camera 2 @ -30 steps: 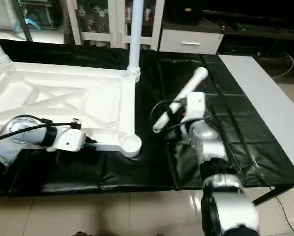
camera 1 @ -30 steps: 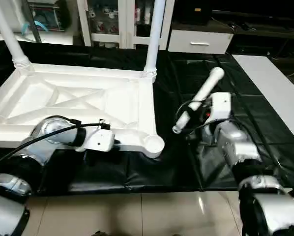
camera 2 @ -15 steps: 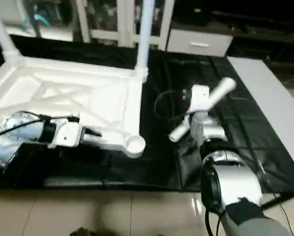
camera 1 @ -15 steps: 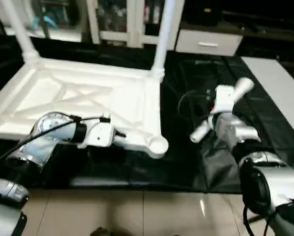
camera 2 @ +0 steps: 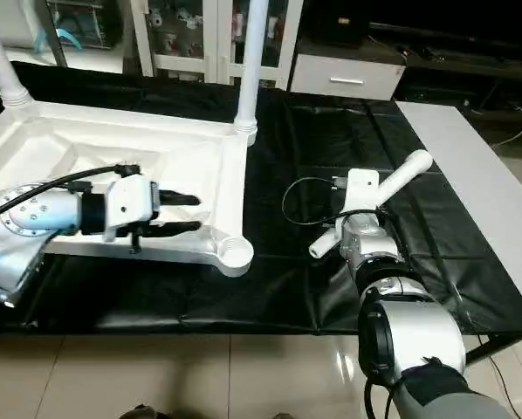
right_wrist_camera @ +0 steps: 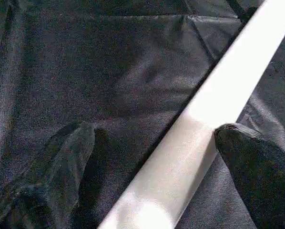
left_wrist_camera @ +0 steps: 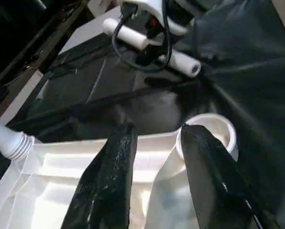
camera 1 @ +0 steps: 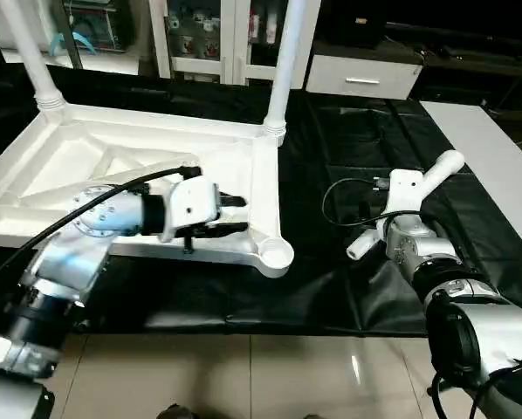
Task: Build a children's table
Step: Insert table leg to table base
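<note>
Children's table top (camera 1: 147,179): upside down on the black-draped work table (camera 1: 348,131), ribs up so sockets accept legs. Two legs (camera 1: 283,61) seated upright at far corners.

Empty near corner socket (camera 1: 275,254): just ahead of left gripper (camera 1: 235,215), fingers parted, holding nothing.

Loose leg (camera 2: 374,202): lies slanted between the right gripper's (right_wrist_camera: 152,157) wide-spread fingers, apparently unclamped, likely destined for that socket.
</note>
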You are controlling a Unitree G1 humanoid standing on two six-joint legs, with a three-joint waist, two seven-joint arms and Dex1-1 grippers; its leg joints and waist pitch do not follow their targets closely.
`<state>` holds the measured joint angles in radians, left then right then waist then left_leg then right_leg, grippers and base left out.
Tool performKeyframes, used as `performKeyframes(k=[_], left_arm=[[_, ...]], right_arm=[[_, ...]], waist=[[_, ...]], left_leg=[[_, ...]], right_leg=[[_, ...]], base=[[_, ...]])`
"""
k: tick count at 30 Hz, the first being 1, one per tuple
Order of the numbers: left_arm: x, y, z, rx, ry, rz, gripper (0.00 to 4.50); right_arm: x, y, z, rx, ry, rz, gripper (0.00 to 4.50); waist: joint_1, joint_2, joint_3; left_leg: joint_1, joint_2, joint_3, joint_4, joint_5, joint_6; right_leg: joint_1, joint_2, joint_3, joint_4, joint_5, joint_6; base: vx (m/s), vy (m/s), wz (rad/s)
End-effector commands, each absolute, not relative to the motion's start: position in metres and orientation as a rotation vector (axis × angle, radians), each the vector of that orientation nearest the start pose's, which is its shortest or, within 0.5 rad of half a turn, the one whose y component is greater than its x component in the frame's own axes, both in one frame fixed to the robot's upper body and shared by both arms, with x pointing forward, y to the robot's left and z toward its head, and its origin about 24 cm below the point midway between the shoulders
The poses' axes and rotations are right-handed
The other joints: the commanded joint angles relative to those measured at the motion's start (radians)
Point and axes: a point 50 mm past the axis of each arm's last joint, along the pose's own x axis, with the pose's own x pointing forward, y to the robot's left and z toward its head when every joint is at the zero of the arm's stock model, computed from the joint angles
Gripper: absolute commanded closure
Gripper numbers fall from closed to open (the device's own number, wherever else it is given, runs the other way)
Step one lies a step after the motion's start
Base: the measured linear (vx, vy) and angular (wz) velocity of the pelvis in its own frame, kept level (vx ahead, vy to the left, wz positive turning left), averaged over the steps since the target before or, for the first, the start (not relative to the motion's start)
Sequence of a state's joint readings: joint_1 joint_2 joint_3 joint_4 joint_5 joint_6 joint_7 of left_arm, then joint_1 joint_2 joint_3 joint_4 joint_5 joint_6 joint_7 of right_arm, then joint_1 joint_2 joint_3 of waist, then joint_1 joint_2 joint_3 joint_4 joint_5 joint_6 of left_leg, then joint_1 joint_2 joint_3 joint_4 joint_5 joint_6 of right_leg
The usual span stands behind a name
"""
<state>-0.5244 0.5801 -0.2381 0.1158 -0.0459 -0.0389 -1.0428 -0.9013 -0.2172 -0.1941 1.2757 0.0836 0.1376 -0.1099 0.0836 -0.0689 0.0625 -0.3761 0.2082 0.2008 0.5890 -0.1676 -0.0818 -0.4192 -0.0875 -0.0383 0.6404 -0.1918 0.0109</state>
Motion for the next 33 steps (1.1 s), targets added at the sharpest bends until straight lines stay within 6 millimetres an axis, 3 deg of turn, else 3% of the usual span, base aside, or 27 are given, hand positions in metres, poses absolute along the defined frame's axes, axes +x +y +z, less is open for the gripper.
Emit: performKeyframes(k=[1,7,8,9,11,13,18,21,22,23,25,28,30,31,32,33], left_arm=[[0.299,0.142,0.135,0.715,-0.018,-1.196,2.72],[0.282,0.125,0.129,0.492,0.024,-1.267,2.72],[0.279,0.121,0.129,0.453,0.033,-1.283,2.68],[0.275,0.118,0.129,0.423,0.035,-1.294,2.68],[0.273,0.114,0.129,0.394,0.033,-1.295,2.68],[0.271,0.114,0.131,0.385,0.028,-1.267,2.68],[0.27,0.119,0.131,0.409,0.056,-1.194,2.68],[0.27,0.122,0.133,0.422,0.061,-1.16,2.68],[0.269,0.123,0.134,0.425,0.058,-1.142,2.68],[0.269,0.123,0.134,0.426,0.057,-1.134,2.68],[0.27,0.124,0.135,0.43,0.05,-1.115,2.68],[0.269,0.126,0.136,0.433,0.047,-1.093,2.68],[0.268,0.129,0.136,0.416,0.042,-1.062,2.68],[0.268,0.13,0.136,0.405,0.038,-1.05,2.68],[0.269,0.13,0.136,0.401,0.036,-1.045,2.68],[0.271,0.131,0.137,0.387,0.029,-1.021,2.68]], right_arm=[[0.369,-0.206,0.029,0.041,0.545,-0.255,0.0],[0.356,-0.214,0.011,0.138,0.674,-0.315,0.0],[0.354,-0.215,0.008,0.148,0.688,-0.324,0.29],[0.351,-0.217,0.005,0.162,0.703,-0.336,0.36],[0.349,-0.217,0.003,0.193,0.718,-0.346,0.36],[0.35,-0.217,0.003,0.214,0.713,-0.34,0.71],[0.353,-0.213,0.007,0.269,0.693,-0.346,1.17],[0.355,-0.213,0.01,0.314,0.673,-0.365,1.24],[0.356,-0.215,0.012,0.335,0.661,-0.379,1.5],[0.357,-0.216,0.013,0.342,0.657,-0.385,1.5],[0.357,-0.218,0.015,0.355,0.649,-0.395,1.67],[0.357,-0.221,0.016,0.369,0.642,-0.406,1.89],[0.356,-0.226,0.017,0.389,0.63,-0.424,2.11],[0.356,-0.226,0.016,0.392,0.63,-0.426,2.22],[0.355,-0.227,0.016,0.394,0.63,-0.428,2.3],[0.354,-0.228,0.015,0.401,0.628,-0.436,2.3]], waist=[[-0.002,0.028,-0.077],[-0.002,0.022,-0.075],[-0.002,0.022,-0.074],[-0.002,0.016,-0.073],[-0.003,0.016,-0.07],[-0.005,0.014,-0.07],[-0.005,0.011,-0.073],[-0.005,0.009,-0.073],[-0.005,0.011,-0.074],[-0.006,0.005,-0.074],[-0.004,0.004,-0.073],[-0.005,0.005,-0.073],[-0.008,0.021,-0.073],[-0.008,0.018,-0.074],[-0.005,0.036,-0.074],[-0.009,0.033,-0.073]], left_leg=[[0.018,0.013,-0.003,-0.06,-0.207,-0.059],[0.02,0.013,-0.001,-0.06,-0.238,-0.059],[0.022,0.012,0.0,-0.06,-0.25,-0.061],[0.022,0.013,-0.001,-0.061,-0.266,-0.061],[0.022,0.014,-0.002,-0.063,-0.297,-0.065],[0.02,0.014,-0.005,-0.063,-0.309,-0.067],[0.017,0.013,-0.005,-0.061,-0.266,-0.063],[0.017,0.011,-0.003,-0.06,-0.251,-0.058],[0.018,0.012,-0.003,-0.059,-0.248,-0.057],[0.017,0.012,-0.002,-0.059,-0.246,-0.055],[0.014,0.011,-0.002,-0.059,-0.24,-0.052],[0.015,0.011,-0.002,-0.058,-0.248,-0.052],[0.016,0.01,-0.003,-0.058,-0.257,-0.062],[0.017,0.009,-0.003,-0.058,-0.256,-0.062],[0.019,0.008,-0.005,-0.058,-0.258,-0.065],[0.02,0.009,-0.004,-0.058,-0.265,-0.067]], right_leg=[[0.048,-0.033,0.032,-0.056,-0.035,-0.205],[0.045,-0.028,0.03,-0.059,-0.055,-0.215],[0.043,-0.027,0.029,-0.061,-0.071,-0.213],[0.042,-0.028,0.029,-0.064,-0.104,-0.209],[0.04,-0.031,0.03,-0.071,-0.161,-0.193],[0.039,-0.03,0.029,-0.075,-0.2,-0.173],[0.041,-0.03,0.029,-0.07,-0.175,-0.158],[0.04,-0.028,0.028,-0.07,-0.157,-0.16],[0.04,-0.027,0.028,-0.068,-0.147,-0.162],[0.04,-0.027,0.028,-0.068,-0.142,-0.162],[0.041,-0.027,0.028,-0.068,-0.147,-0.162],[0.041,-0.028,0.028,-0.071,-0.165,-0.154],[0.039,-0.024,0.027,-0.072,-0.152,-0.153],[0.04,-0.025,0.027,-0.07,-0.145,-0.154],[0.039,-0.024,0.027,-0.068,-0.136,-0.156],[0.038,-0.021,0.026,-0.07,-0.121,-0.159]], base=[[0.0,0.0,0.0],[0.0,0.0,0.0],[0.0,0.0,0.0],[0.0,0.0,0.0],[0.0,0.0,0.0],[0.0,0.0,0.0],[0.0,0.0,0.0],[0.0,0.0,0.0],[0.0,0.0,0.0],[0.0,0.0,0.0],[0.0,0.0,0.0],[0.0,0.0,0.0],[0.0,0.0,0.0],[0.0,0.0,0.0],[0.0,0.0,0.0],[0.0,0.0,0.0]])
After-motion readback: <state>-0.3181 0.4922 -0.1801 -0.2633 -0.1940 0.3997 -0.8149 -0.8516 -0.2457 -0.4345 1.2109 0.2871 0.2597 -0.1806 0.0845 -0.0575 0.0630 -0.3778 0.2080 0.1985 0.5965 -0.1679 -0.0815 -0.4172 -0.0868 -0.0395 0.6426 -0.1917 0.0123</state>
